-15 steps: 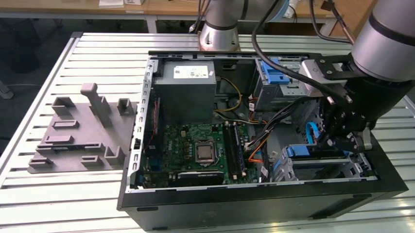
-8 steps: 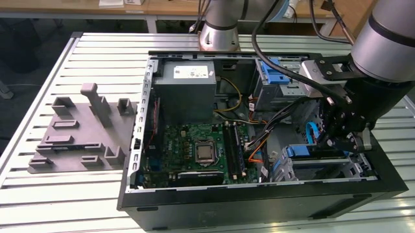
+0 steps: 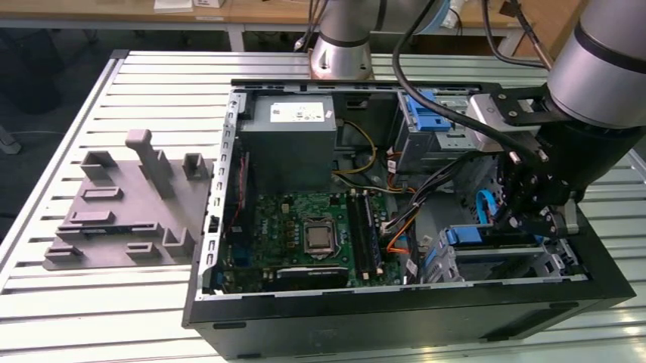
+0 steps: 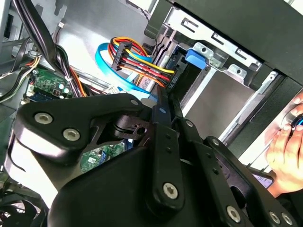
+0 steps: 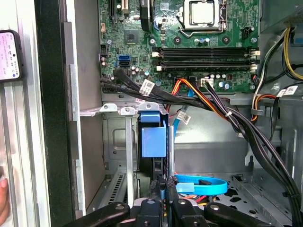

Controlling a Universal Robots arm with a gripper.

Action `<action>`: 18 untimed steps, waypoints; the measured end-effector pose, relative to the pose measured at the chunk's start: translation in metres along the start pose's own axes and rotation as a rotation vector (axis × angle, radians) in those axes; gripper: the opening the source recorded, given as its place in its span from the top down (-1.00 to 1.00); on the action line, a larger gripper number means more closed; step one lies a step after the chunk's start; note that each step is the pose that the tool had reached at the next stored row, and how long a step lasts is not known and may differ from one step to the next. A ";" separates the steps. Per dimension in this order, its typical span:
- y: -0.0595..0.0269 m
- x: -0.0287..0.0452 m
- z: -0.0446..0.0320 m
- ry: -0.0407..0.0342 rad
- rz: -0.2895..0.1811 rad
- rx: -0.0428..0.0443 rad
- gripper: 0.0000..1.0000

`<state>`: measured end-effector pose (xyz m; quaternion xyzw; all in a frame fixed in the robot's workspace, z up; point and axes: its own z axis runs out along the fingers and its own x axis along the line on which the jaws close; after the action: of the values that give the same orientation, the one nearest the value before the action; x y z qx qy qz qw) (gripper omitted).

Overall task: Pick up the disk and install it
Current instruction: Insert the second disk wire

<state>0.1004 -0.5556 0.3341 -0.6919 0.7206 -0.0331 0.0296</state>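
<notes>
Arm [image 3: 606,68] reaching down, gripper [image 3: 530,219] jaws closed

cables [image 5: 222,113] and bay wall [image 5: 128,142] crowding the disk [image 5: 154,137]

The arm [image 3: 606,60] is silver-grey with blue-trimmed joints, its black linkage gripper [image 3: 532,219] studded with silver screws.

The disk [image 5: 154,137] stands on edge, blue rail showing, seated in the drive cage just beyond the fingers [image 5: 163,187].
</notes>
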 end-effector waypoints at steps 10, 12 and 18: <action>0.0003 0.0000 0.0035 0.0005 0.000 0.0000 0.69; 0.0003 0.0000 0.0037 0.0005 0.000 0.0000 0.69; 0.0003 0.0000 0.0040 0.0000 0.000 0.0000 0.69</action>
<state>0.1005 -0.5556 0.3301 -0.6919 0.7207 -0.0331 0.0296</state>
